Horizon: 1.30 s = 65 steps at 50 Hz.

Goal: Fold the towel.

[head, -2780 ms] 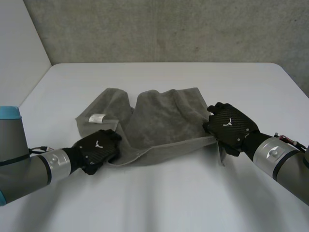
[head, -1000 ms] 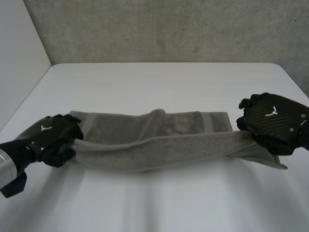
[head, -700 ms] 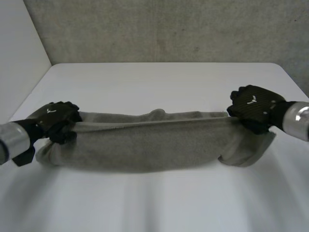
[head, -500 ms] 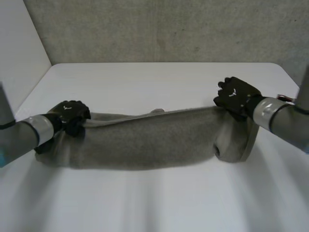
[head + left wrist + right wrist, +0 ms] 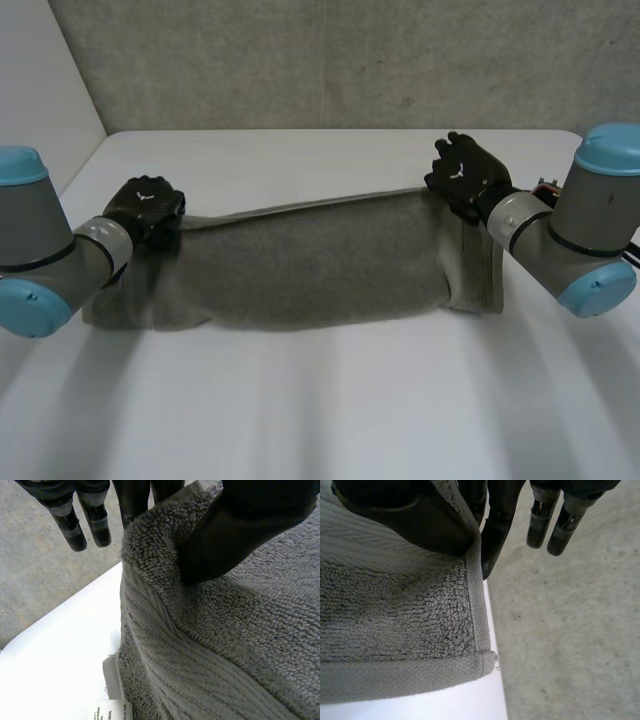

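Observation:
A grey terry towel [image 5: 310, 262] is stretched wide between both hands, its lower part lying on the white table [image 5: 330, 400]. My left hand [image 5: 146, 208] pinches the towel's upper left corner; in the left wrist view the thumb [image 5: 240, 525] presses the towel [image 5: 220, 640] against the fingers. My right hand [image 5: 462, 174] pinches the upper right corner; in the right wrist view the thumb [image 5: 405, 520] clamps the hemmed edge of the towel [image 5: 395, 615]. A white care label [image 5: 111, 711] hangs at the towel's edge below the left hand.
A rough grey wall [image 5: 340, 60] stands behind the table's far edge. A white side wall [image 5: 40, 110] rises at the left. Bare table lies in front of the towel.
Both hands have carried the held towel edge away from me toward the far side of the table and raised it, so the towel now spreads taut between them.

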Tool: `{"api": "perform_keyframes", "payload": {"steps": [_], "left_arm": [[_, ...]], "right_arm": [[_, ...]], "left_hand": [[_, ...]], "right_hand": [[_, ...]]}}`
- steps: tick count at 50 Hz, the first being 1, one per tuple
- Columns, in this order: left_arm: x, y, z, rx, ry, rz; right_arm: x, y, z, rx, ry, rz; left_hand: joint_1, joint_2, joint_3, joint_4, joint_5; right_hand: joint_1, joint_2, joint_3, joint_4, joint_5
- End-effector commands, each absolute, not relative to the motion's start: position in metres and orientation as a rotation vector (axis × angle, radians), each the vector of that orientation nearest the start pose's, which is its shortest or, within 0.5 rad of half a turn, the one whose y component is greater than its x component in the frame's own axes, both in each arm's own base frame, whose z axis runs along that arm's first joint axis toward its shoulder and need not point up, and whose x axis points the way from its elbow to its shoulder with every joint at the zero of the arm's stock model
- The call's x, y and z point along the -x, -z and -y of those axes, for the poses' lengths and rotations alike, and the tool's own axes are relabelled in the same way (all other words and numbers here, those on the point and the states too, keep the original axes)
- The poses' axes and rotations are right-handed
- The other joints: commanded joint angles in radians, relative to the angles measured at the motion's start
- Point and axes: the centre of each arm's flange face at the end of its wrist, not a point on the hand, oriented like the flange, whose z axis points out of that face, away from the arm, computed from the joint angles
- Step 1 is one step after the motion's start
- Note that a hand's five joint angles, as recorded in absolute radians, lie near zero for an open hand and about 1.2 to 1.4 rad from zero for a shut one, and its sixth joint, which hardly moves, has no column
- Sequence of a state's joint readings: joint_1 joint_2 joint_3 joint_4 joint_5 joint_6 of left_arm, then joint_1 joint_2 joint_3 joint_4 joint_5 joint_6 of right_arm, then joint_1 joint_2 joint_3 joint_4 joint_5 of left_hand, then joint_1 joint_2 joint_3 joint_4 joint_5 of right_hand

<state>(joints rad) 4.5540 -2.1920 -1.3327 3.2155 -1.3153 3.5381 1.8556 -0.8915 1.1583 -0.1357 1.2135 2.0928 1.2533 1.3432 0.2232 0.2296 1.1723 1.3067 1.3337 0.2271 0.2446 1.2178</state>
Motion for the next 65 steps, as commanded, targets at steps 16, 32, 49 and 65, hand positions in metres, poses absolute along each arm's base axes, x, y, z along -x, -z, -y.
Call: {"api": "perform_keyframes", "payload": {"steps": [16, 32, 49, 65], "left_arm": [[0.223, -0.14, 0.358, -1.116, 1.793, -2.356], [0.233, -0.134, 0.38, -1.093, 1.894, -2.236], [0.238, -0.139, 0.377, -1.077, 1.904, -2.237], [0.232, -0.2, 0.349, -0.875, 2.099, -2.327]], "right_arm": [[-0.276, -0.173, 0.357, 1.899, 2.099, -1.717], [-0.286, -0.136, 0.389, 1.896, 2.162, -1.688], [-0.287, -0.161, 0.395, 1.783, 2.336, -1.632], [-0.254, -0.233, 0.336, 1.343, 2.223, -1.782]], "left_hand": [[0.073, -0.017, -0.049, -0.055, -0.02], [0.07, -0.02, -0.049, -0.055, -0.023], [-1.052, -1.141, -0.049, -0.055, -1.145], [-1.043, -1.133, -0.049, -0.055, -1.136]], "right_hand": [[0.09, 0.063, -0.053, -0.07, 0.004], [0.09, 0.063, -0.053, -0.07, 0.004], [-1.132, -1.159, -0.053, -0.07, -1.218], [-1.132, -1.159, -0.053, -0.07, -1.218]]}}
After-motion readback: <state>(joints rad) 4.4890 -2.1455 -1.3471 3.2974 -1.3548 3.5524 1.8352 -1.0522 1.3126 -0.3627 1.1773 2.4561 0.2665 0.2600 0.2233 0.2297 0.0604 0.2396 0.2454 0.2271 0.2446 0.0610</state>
